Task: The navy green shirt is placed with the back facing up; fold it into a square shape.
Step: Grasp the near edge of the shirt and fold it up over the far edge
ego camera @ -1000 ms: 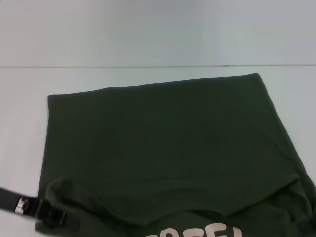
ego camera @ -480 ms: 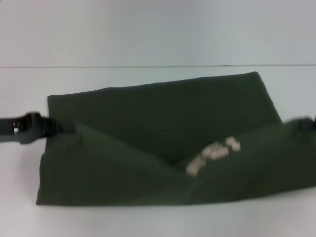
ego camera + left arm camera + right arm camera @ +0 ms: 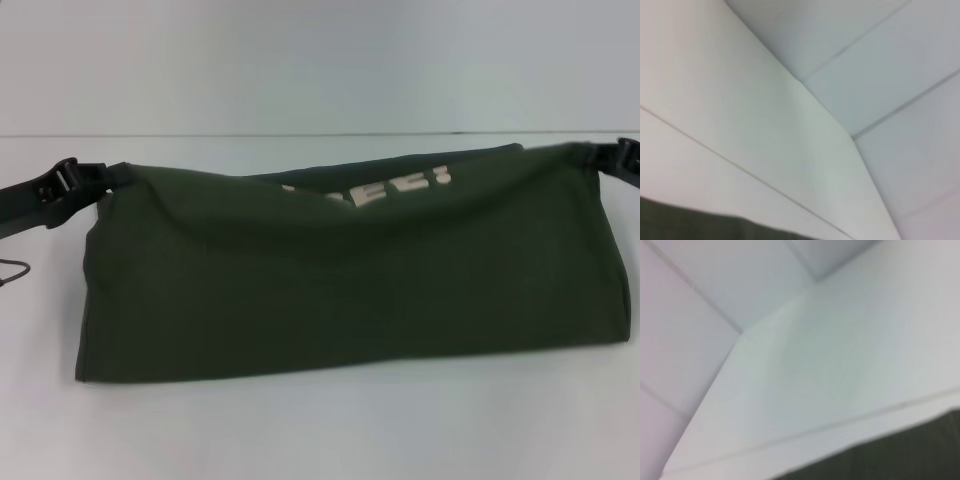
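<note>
The navy green shirt (image 3: 340,290) lies across the white table as a wide, doubled-over band, its near fold toward me. The lifted layer is held up along the far side, and cream letters (image 3: 385,190) peek out under its top edge. My left gripper (image 3: 88,178) is shut on the shirt's far left corner. Over at the far right corner, my right gripper (image 3: 598,155) is shut on the cloth as well. Each wrist view catches only a dark strip of the shirt (image 3: 690,225) (image 3: 890,460) below white surfaces.
The white table (image 3: 300,430) runs in front of the shirt and on both sides. Its far edge meets a pale wall (image 3: 320,60). A thin dark cable loop (image 3: 12,272) shows at the left border.
Both grippers have carried the shirt's near edge up and away from me, over the rest of the shirt to its far side. The lettering has moved from near me to the far edge.
</note>
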